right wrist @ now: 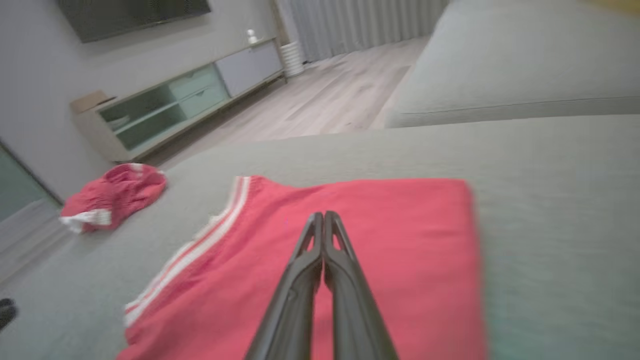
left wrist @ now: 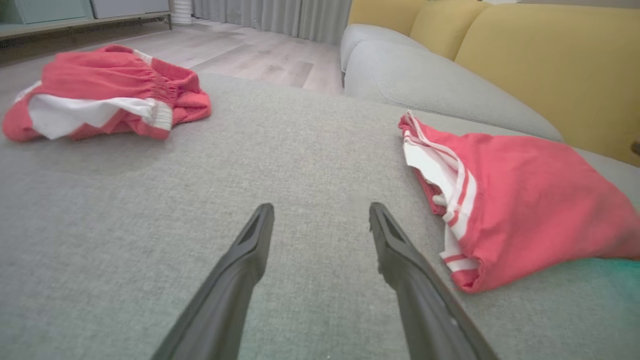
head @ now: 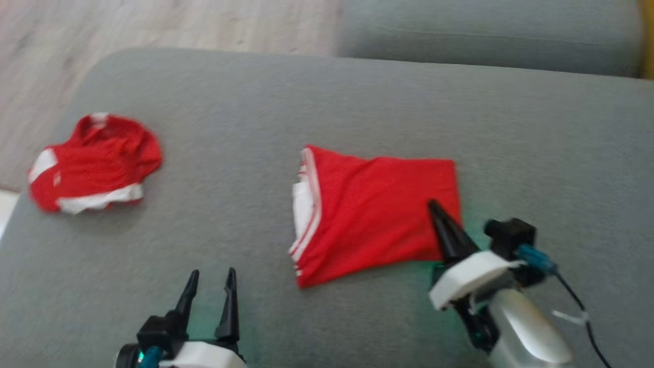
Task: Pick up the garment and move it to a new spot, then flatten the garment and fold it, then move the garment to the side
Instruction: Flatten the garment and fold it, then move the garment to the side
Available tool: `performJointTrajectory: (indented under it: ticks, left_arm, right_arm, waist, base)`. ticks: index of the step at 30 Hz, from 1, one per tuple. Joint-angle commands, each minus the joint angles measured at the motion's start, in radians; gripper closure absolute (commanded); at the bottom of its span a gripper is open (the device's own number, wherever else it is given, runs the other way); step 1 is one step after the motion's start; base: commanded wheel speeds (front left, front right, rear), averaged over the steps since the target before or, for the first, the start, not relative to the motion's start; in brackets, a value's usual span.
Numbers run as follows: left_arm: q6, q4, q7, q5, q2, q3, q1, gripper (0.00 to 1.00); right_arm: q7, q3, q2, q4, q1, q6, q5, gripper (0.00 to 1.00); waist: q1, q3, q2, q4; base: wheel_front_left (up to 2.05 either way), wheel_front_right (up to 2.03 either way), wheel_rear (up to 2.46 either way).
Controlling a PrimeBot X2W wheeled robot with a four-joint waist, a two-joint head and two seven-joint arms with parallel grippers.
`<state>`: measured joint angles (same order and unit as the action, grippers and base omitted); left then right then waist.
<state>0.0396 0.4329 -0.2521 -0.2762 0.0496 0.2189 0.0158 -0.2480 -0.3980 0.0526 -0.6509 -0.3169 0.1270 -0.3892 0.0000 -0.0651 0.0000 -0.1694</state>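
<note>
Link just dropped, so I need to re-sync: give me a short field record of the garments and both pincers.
surface: grey cushion
folded garment: flat, mid-cushion, striped trim on its left edge
crumpled garment: bunched, far left, apart from the folded one
left pincer: open, empty, over bare cushion
right pincer: shut, over folded garment's right part; contact unclear

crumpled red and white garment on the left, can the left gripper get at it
Probably yes: the open left gripper has only bare grey sofa cushion between it and the crumpled red and white garment.
</note>
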Motion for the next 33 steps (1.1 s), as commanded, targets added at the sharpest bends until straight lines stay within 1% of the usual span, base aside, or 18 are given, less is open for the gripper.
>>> performJointTrajectory:
  ticks: [1,2,3,5,6,7,8,9,12,15,23,28,33]
  left_arm:
    - [-0.008,-0.027,-0.01,0.004,0.001,-0.053,0.043,0.0]
    - [-0.012,-0.025,-0.01,0.005,0.001,-0.061,0.043,0.0]
    - [-0.012,-0.025,-0.01,0.005,0.001,-0.061,0.043,0.0]
    - [-0.013,-0.018,-0.01,0.011,0.001,-0.072,0.042,0.0]
    - [-0.014,-0.015,-0.01,0.013,0.001,-0.079,0.039,0.0]
    - [-0.015,-0.013,-0.01,0.016,0.001,-0.084,0.036,0.0]
    - [-0.016,-0.008,-0.01,0.015,0.001,-0.091,0.032,0.0]
    - [-0.018,-0.005,-0.01,0.015,0.001,-0.098,0.028,0.0]
    - [-0.022,-0.004,-0.01,0.025,0.001,-0.11,0.012,0.0]
    - [-0.031,-0.007,-0.01,0.034,0.001,-0.119,-0.005,0.0]
    - [-0.042,-0.028,-0.01,0.043,0.001,-0.122,-0.027,0.0]
    - [-0.037,-0.034,-0.01,0.043,0.001,-0.11,-0.022,0.0]
    - [-0.036,-0.034,-0.01,0.021,0.001,-0.093,-0.013,0.0]
  right_arm:
    - [-0.014,0.042,-0.002,0.028,0.022,0.004,0.037,1.0]
    - [-0.014,0.068,-0.002,0.029,0.03,0.004,0.056,1.0]
    - [-0.014,0.068,-0.002,0.029,0.03,0.004,0.056,1.0]
    - [-0.014,0.129,-0.002,0.03,0.051,0.004,0.088,1.0]
    - [-0.014,0.162,-0.002,0.035,0.061,0.004,0.098,0.9]
    - [-0.014,0.19,-0.002,0.044,0.072,0.004,0.11,0.5]
    - [-0.014,0.215,-0.002,0.053,0.084,0.004,0.118,0.13]
    - [-0.014,0.238,-0.002,0.061,0.097,0.004,0.123,0.0]
    - [-0.014,0.287,-0.002,0.083,0.134,0.004,0.139,0.0]
    - [-0.014,0.307,-0.002,0.098,0.164,0.004,0.146,0.0]
    - [-0.014,0.304,-0.002,0.101,0.188,0.004,0.148,0.0]
    - [-0.014,0.275,-0.002,0.088,0.172,0.004,0.131,0.0]
    - [-0.014,0.167,-0.002,-0.002,0.086,0.004,0.079,0.0]
  waist:
    - [0.0,0.026,0.0,0.083]
    - [0.0,0.03,0.0,0.1]
    - [0.0,0.03,0.0,0.1]
    - [0.0,0.038,0.0,0.125]
    - [0.0,0.042,0.0,0.136]
    - [0.0,0.046,0.0,0.145]
    - [0.0,0.049,0.0,0.155]
    - [0.0,0.053,0.0,0.164]
    - [0.0,0.063,0.0,0.183]
    - [0.0,0.071,0.0,0.191]
    - [0.0,0.08,0.0,0.177]
    - [0.0,0.071,0.0,0.16]
    - [0.0,0.042,0.0,0.133]
  base:
    - [0.0,0.0,0.0]
    - [0.0,0.0,0.0]
    - [0.0,0.0,0.0]
    - [0.0,0.0,0.0]
    - [0.0,0.0,0.0]
    - [0.0,0.0,0.0]
    - [0.0,0.0,0.0]
    - [0.0,0.0,0.0]
    - [0.0,0.0,0.0]
    - [0.0,0.0,0.0]
    - [0.0,0.0,0.0]
    - [0.0,0.0,0.0]
    - [0.0,0.0,0.0]
